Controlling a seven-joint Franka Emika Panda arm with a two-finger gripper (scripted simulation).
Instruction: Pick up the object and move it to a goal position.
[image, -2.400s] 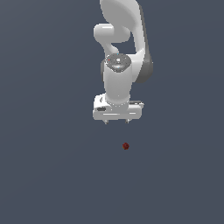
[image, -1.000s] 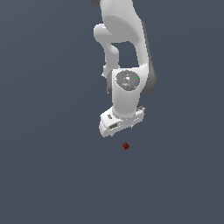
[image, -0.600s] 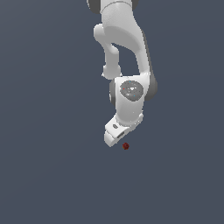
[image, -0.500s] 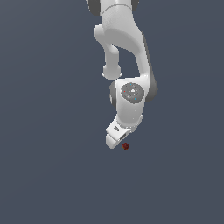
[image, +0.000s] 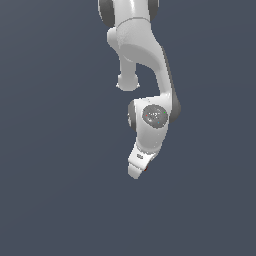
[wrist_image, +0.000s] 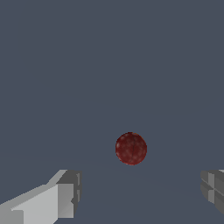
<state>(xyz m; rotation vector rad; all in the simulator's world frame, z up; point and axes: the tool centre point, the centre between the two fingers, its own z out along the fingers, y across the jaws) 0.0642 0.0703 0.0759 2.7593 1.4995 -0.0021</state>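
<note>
The object (wrist_image: 131, 148) is a small dark red ball lying on the flat grey floor. In the wrist view it sits just ahead of my gripper (wrist_image: 140, 194), a little off the midline between the two fingers, toward the larger finger. The fingers (wrist_image: 65, 199) stand wide apart with nothing between them, so the gripper is open. In the exterior view the white hand (image: 137, 170) is low and tilted and covers most of the object (image: 146, 169), of which only a red sliver shows at the hand's edge toward the exterior view's right.
The white arm (image: 145, 60) reaches down from the top of the exterior view. Plain dark grey floor (image: 55, 200) surrounds the hand on every side.
The hand has turned about its axis, tilted and dropped toward the object. It now covers most of the red ball, which has stayed in place.
</note>
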